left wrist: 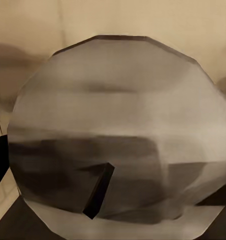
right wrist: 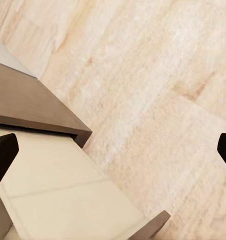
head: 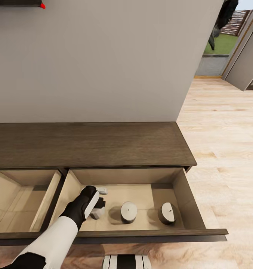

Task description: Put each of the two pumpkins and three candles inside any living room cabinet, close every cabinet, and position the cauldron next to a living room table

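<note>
1. Three candles sit in the open right-hand drawer (head: pixel 186 194) of the cabinet (head: pixel 89 144), a long, low, dark brown unit against a pale wall.
2. One candle (head: pixel 129 212) stands near the drawer's middle; a second candle (head: pixel 166 213) stands upright just to its right, apart from it.
3. The third candle (head: pixel 96 213) is at the left gripper (head: pixel 100 203), which reaches down into the drawer's left part. In the left wrist view this candle (left wrist: pixel 118 135) looms very close, its dark wick (left wrist: pixel 99 191) visible.
4. The left fingers bracket that candle, but I cannot tell whether they pinch it or stand loose.
5. A second drawer (head: pixel 25 198) to the left is also open.
6. In the right wrist view the right gripper (right wrist: pixel 115 150) has its dark fingertips (right wrist: pixel 3 152) spread wide, above the drawer corner and the light wood-plank floor (right wrist: pixel 158 75).
</note>
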